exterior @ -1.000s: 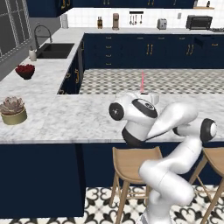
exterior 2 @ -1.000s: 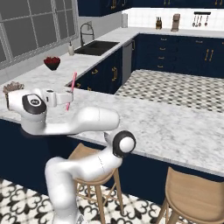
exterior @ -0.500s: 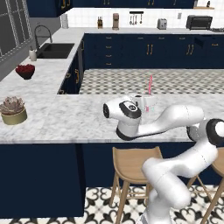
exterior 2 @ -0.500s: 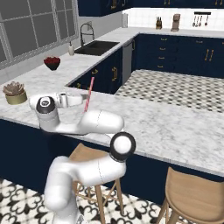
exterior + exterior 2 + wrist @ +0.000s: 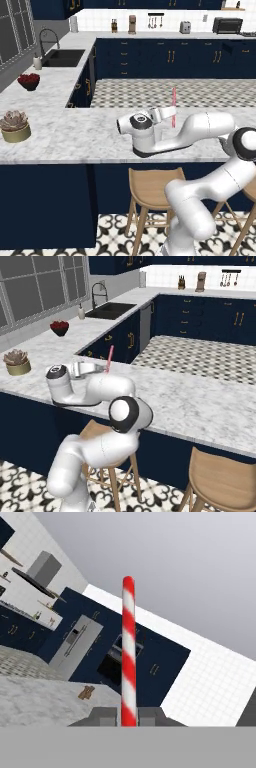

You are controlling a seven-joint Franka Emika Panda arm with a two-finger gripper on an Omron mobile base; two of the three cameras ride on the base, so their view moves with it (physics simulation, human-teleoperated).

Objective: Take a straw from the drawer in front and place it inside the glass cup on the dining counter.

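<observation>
No readable text, labels, brands, numbers or signs on anything.

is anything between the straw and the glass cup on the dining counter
Cannot say: the gripper is shut on the straw, upright above the dining counter, but the frames show no recognisable glass cup.

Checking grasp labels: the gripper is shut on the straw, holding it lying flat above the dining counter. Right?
Not quite. The gripper is shut on the straw above the dining counter, but the straw stands upright, not flat; the left base view shows it.
</observation>
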